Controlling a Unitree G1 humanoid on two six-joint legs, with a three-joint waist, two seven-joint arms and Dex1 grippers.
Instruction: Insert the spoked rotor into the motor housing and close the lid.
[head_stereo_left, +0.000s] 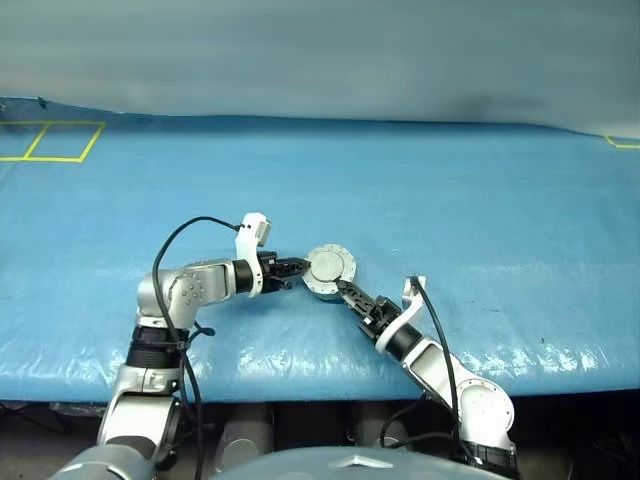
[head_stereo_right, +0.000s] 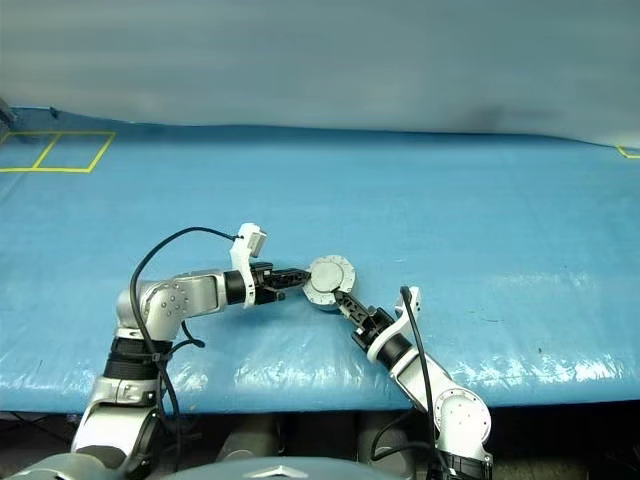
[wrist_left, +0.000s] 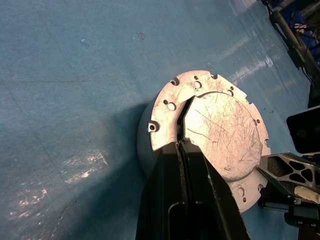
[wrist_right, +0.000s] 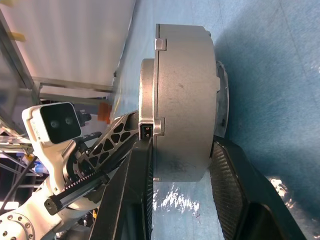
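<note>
The grey round motor housing (head_stereo_left: 329, 272) rests on the blue table sheet between my two grippers. Its lid (wrist_left: 220, 130), a scratched grey disc with a notched edge, lies flat over the housing's top. The spoked rotor is hidden. My left gripper (head_stereo_left: 299, 268) is shut, and its joined fingertips (wrist_left: 180, 145) rest on the lid near the edge facing my left arm. My right gripper (wrist_right: 179, 145) comes in from the near right. Its two fingers (wrist_right: 136, 190) clamp the housing's edge from above and below.
The blue sheet (head_stereo_left: 480, 220) covers a wide table whose front edge runs just below my arms. Yellow tape squares (head_stereo_left: 62, 141) mark the far left corner, and a bit of yellow tape (head_stereo_left: 624, 143) marks the far right.
</note>
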